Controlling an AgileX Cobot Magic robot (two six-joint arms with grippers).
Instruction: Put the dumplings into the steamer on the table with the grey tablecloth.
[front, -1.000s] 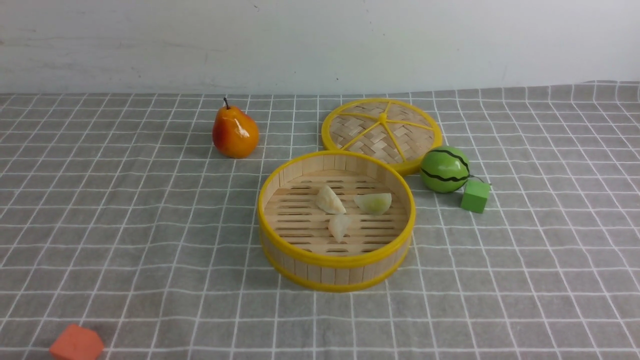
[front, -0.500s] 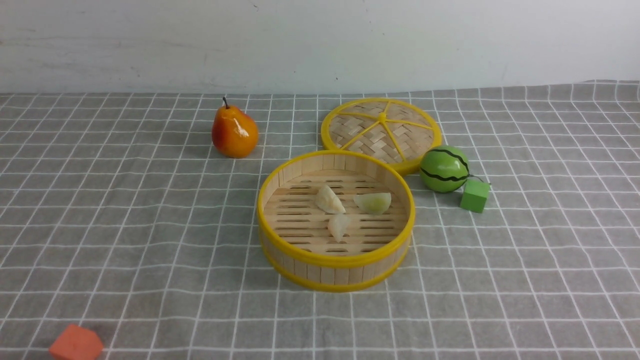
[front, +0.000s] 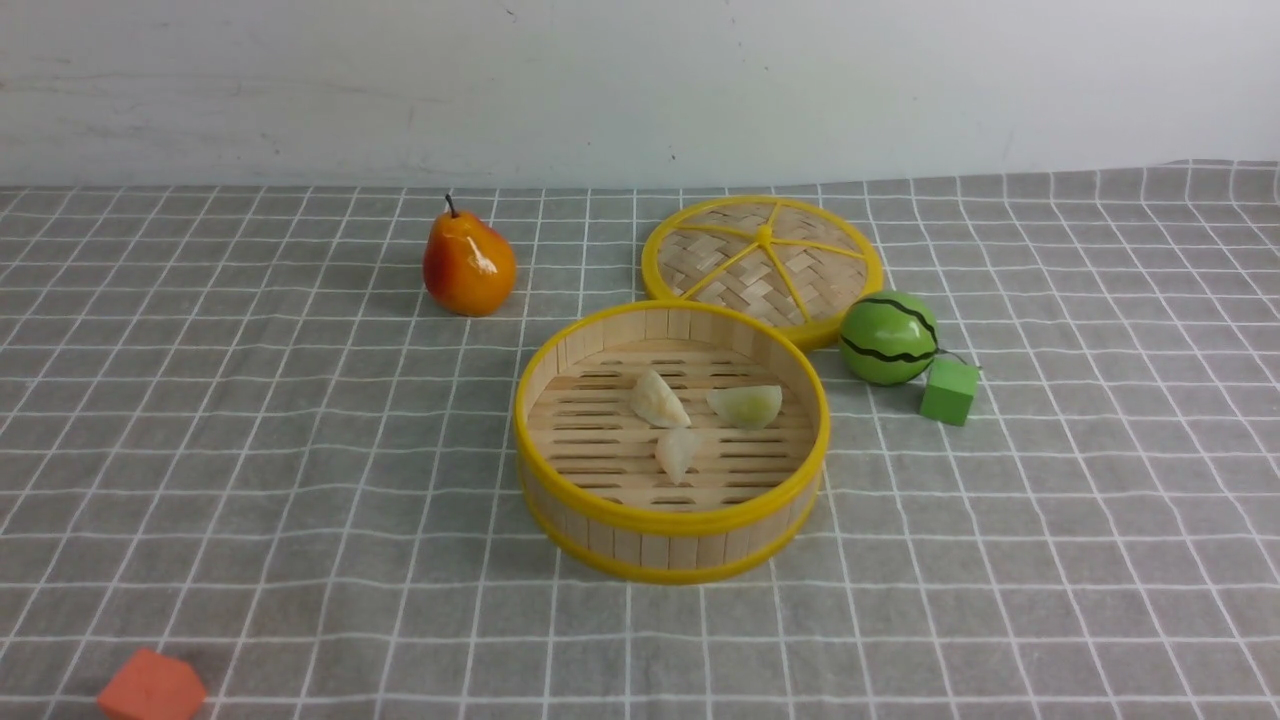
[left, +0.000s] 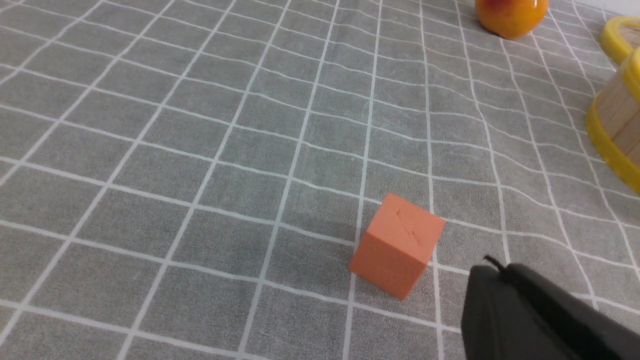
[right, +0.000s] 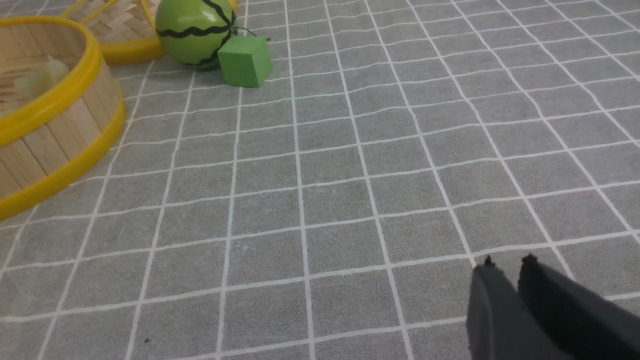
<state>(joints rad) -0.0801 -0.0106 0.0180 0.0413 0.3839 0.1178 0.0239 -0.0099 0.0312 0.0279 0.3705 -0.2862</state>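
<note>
Three dumplings (front: 690, 420) lie inside the steamer (front: 670, 520) at mid-bench: one tilts back-left, one lies crosswise, one points forward. No writing shows. Left gripper (left: 492, 272) jaws are together beside the orange cube (left: 397, 245); right gripper (right: 507, 270) jaws stand slightly apart, empty.

1. Toy pear (front: 469, 264), orange-red with dark stem, upright, far left of centre.
2. Woven bamboo lid (front: 764, 263), yellow-rimmed, lying flat, yellow spokes meeting at a central hub.
3. Toy watermelon ball (front: 889, 338), green with wavy black stripes, just beside the lid's right edge.
4. Green cube (front: 949, 391), touching or nearly touching the ball on its near right side.
5. Orange cube (front: 152, 686), alone at near left, well apart from everything else; faint scratch on one face (left: 397, 245).
6. White wall (front: 640, 90), scuffed, behind.
</note>
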